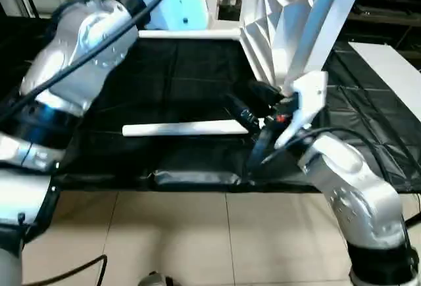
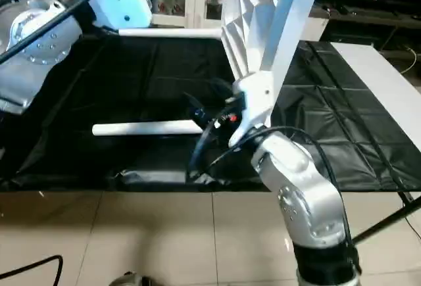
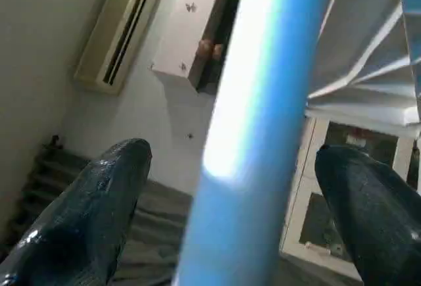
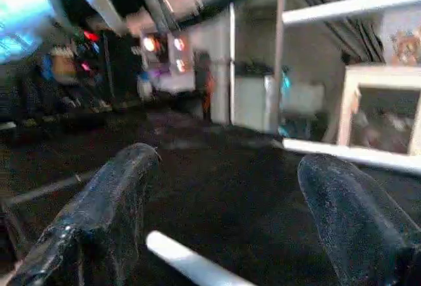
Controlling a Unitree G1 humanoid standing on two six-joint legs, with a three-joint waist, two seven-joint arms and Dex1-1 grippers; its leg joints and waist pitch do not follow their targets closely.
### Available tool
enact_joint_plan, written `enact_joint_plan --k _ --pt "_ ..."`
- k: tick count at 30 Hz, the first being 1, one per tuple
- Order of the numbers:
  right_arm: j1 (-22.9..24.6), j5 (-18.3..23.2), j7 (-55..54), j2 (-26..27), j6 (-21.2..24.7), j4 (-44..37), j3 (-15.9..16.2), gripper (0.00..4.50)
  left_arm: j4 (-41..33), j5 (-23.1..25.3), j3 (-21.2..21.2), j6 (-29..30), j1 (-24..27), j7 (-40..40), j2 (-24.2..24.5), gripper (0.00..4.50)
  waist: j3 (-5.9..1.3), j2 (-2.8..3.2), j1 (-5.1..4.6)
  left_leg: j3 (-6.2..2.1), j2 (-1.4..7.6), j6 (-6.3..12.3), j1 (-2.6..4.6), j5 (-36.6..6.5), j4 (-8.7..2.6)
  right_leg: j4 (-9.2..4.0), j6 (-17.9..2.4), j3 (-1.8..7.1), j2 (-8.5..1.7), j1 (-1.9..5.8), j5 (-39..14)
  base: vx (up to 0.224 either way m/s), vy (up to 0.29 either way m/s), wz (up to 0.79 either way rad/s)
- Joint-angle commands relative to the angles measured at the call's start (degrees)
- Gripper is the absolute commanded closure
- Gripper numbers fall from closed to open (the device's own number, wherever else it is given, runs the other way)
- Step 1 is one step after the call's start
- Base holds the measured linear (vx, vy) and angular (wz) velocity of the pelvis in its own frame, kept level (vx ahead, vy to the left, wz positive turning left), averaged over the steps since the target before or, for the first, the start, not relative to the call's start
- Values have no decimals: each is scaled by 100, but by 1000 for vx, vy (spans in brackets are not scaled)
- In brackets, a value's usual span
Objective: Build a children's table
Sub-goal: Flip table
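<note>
The children's table's white tabletop [image 1: 266, 16] stands on edge on the black cloth, its ribbed underside facing me. Fitted legs stick out from it: one [image 1: 316, 36] runs level just above the cloth. My left arm is raised at the upper left. Its gripper [image 3: 230, 154] is open, and a white leg tube [image 3: 263, 102] passes between its fingers [image 3: 105, 194] without touching them. Another fitted leg [image 1: 181, 128] lies flat on the cloth. My right gripper [image 1: 251, 107] hovers open well above that leg's right end.
A black cloth [image 1: 164, 82] covers the work area, its front edge bunched up against beige floor tiles [image 1: 197, 233]. A flat white board [image 1: 388, 69] lies at the right. Cables loop around my right wrist. Shelves and furniture stand behind.
</note>
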Motion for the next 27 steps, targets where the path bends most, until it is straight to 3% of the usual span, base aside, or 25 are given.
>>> enact_joint_plan --k 1,11,27 --pt "110 47 141 7 -236 -181 -119 69 170 45 22 -117 -197 107 -78 0 -430 124 14 -231 303 -818 320 -2090 -514 -363 -875 158 -281 34 -771 0 0 0" --pt "242 142 283 40 -530 -257 -217 60 380 9 218 -153 -249 202 -166 74 -418 132 24 -249 305 -793 317 -2293 -522 -400 -878 162 -299 21 -1032 0 0 0" --pt "267 130 349 47 -655 -265 -183 60 296 -296 506 14 -209 40 -349 199 -421 121 32 -237 304 -735 320 -2228 -517 -397 -947 163 -295 16 -923 0 0 0"
